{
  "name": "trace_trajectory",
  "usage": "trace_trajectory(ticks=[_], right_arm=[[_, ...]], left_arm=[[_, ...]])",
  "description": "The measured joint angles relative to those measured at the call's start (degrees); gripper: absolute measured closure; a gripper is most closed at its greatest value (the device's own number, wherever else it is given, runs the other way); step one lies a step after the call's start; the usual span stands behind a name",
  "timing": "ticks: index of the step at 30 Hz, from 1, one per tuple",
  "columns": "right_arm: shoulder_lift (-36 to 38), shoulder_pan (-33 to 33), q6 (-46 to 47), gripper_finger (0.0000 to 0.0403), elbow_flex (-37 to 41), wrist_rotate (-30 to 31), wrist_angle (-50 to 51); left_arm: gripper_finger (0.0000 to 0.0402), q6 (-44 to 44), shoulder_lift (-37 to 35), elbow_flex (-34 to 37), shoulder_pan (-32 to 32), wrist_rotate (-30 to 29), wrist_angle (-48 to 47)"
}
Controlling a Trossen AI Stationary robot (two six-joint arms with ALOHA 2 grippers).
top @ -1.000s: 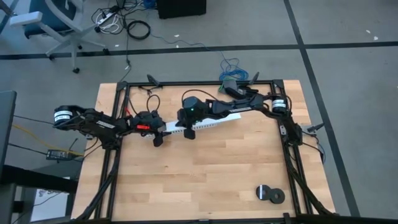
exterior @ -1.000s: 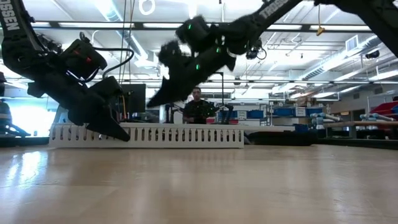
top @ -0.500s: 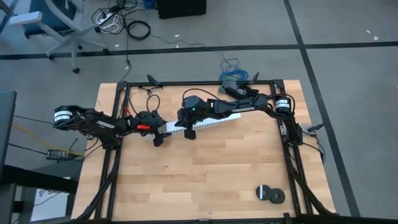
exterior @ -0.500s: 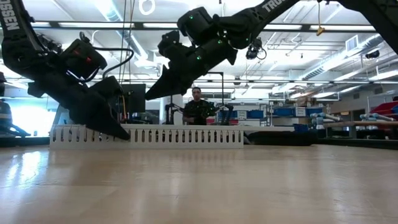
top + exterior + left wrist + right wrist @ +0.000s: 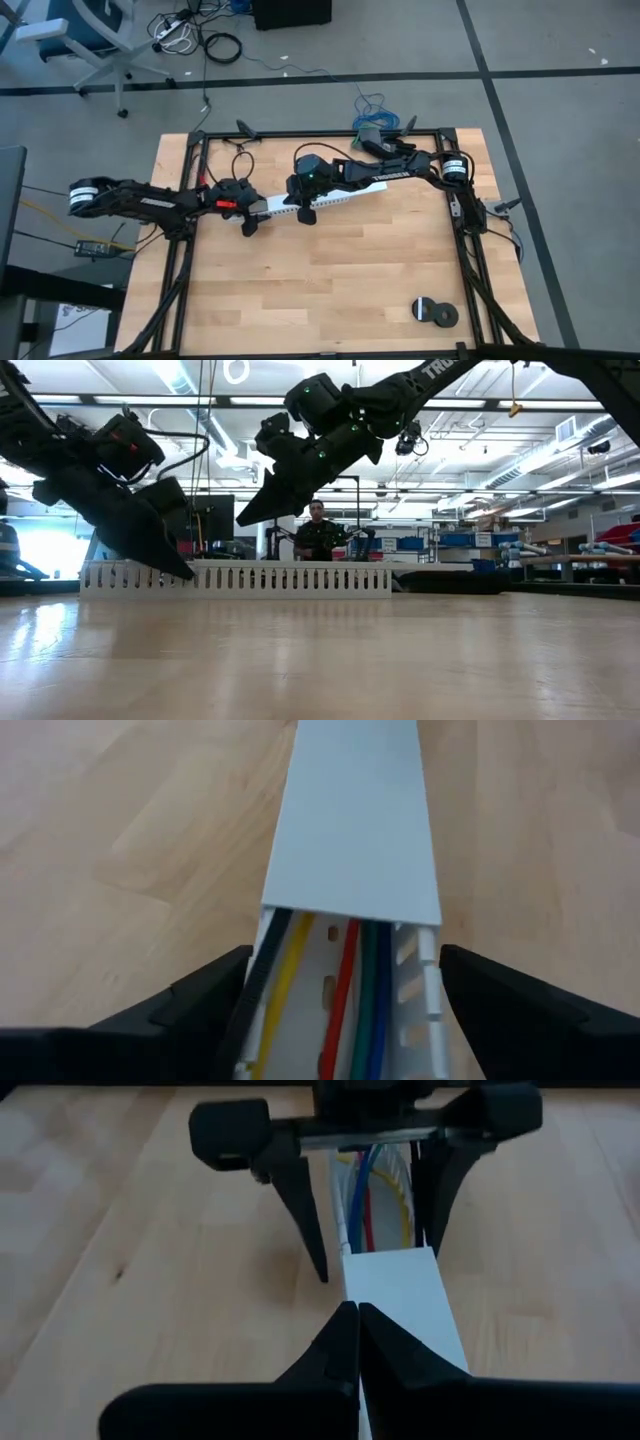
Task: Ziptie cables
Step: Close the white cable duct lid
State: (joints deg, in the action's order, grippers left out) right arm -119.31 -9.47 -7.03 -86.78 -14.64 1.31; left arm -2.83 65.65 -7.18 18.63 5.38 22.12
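The left gripper (image 5: pixel 340 1010), fingers spread wide and grasping nothing, straddles the open end of the white slotted plastic channel (image 5: pixel 350 830) at ten o'clock on the wooden table (image 5: pixel 330 280). The coloured cables (image 5: pixel 350 1000) lie inside the channel, probably for guiding. The right gripper (image 5: pixel 357 1330), clenched empty, hovers over the channel's lid.

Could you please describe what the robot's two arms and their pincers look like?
Both arms are black and jointed, with white lettering and loose black cables. The left pincer carries a red patch behind it; the right pincer has green lights on its wrist. Each ends in two tapering, dark, pointed fingers.
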Motion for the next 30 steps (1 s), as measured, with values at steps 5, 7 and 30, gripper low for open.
trace_trajectory(ticks=[5,7,30], right_arm=[[0.07,-0.04,-0.11,0.0403,-0.04,-0.04,0.01],[0.07,-0.04,-0.11,0.0403,-0.04,-0.04,0.09],[0.18,0.07,-0.66,0.0403,0.34,-0.06,4.1]], left_arm=[[0.0073,-0.48,-8.04,0.0,0.01,-0.25,-6.0],[0.0073,-0.62,-10.83,0.0,0.0,-0.47,-9.36],[0.0082,-7.67,-14.56,6.71,-2.16,-5.87,-8.05]])
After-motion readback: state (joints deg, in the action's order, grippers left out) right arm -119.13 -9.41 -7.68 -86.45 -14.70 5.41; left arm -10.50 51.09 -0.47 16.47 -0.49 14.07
